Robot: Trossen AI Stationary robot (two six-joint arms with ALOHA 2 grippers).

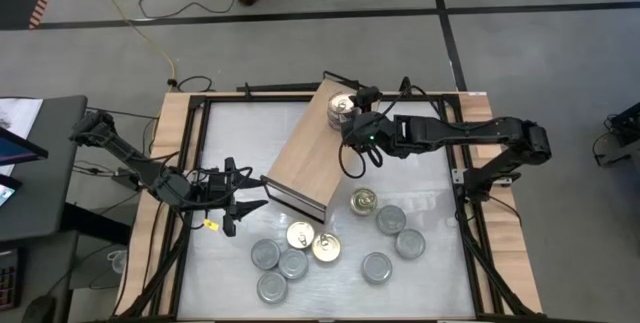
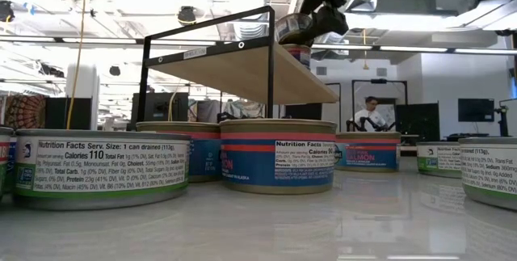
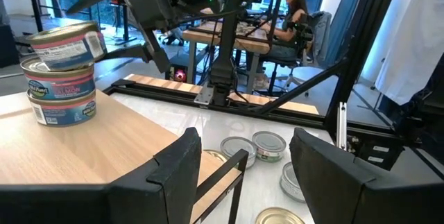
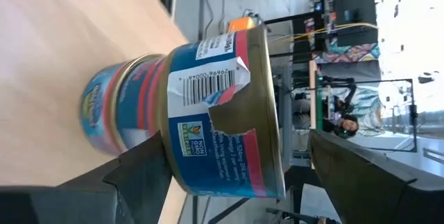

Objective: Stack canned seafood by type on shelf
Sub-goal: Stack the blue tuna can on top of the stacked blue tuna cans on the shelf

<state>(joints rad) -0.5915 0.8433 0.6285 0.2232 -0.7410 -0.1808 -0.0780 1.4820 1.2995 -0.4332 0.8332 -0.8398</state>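
The shelf [image 1: 305, 153], a light wooden board on a black frame, stands in the middle of the table. At its far end is a stack of three salmon cans [image 3: 59, 85]. The top can [image 3: 66, 42] lies tilted on the two beneath. My right gripper [image 1: 350, 125] is open around that top can [image 4: 222, 113], coming from the table's right. My left gripper [image 1: 245, 206] hangs open and holds nothing, by the shelf's near left corner [image 3: 173, 148]. Several more cans [image 1: 325, 247], with gold or silver lids, stand on the table in front of the shelf. My right gripper has one finger [image 4: 139, 175] by the bottom rim [image 4: 163, 161] of the top can, on the side facing the gripper; I cannot tell whether it touches. The other finger [image 4: 361, 175] stands clear of the lid. The can sits tilted on the can beneath.
Loose cans cluster near the table's front, between the shelf and the near edge [image 1: 375, 266]. The table's black frame rails [image 1: 470, 213] run along its sides. A person [image 3: 295, 9] sits at a desk in the room behind. The shelf board has free room toward its near end.
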